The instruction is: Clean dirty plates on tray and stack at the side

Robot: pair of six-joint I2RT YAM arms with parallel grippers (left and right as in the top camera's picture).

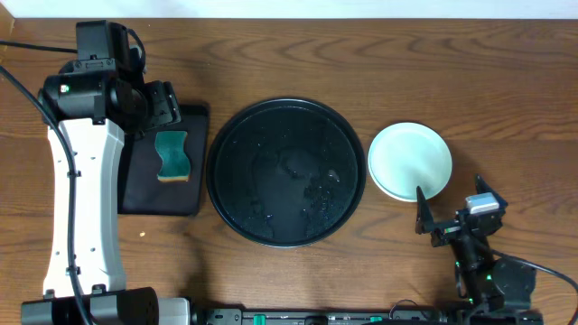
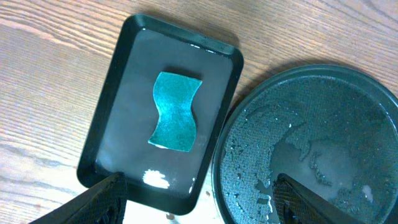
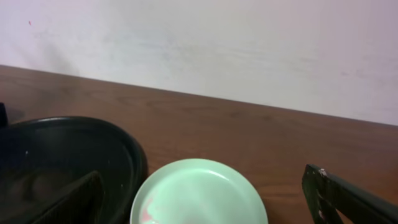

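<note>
Right claw (image 3: 202,175) agape; seemingly beside plate (image 1: 409,161)

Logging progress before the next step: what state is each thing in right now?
Round tray: wet, no plates on it.
Turquoise plate: on table beside tray, faint pink smear.
Sponge: lying flat in rectangular tray.
Left hand: open, empty.
Right hand: open, empty.

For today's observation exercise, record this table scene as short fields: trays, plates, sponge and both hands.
round tray: empty, wet, centre
plate: pale turquoise, on table right of round tray, faint reddish mark
sponge: teal, on rectangular tray
left hand: open, by rectangular tray
right hand: open, near plate
</note>
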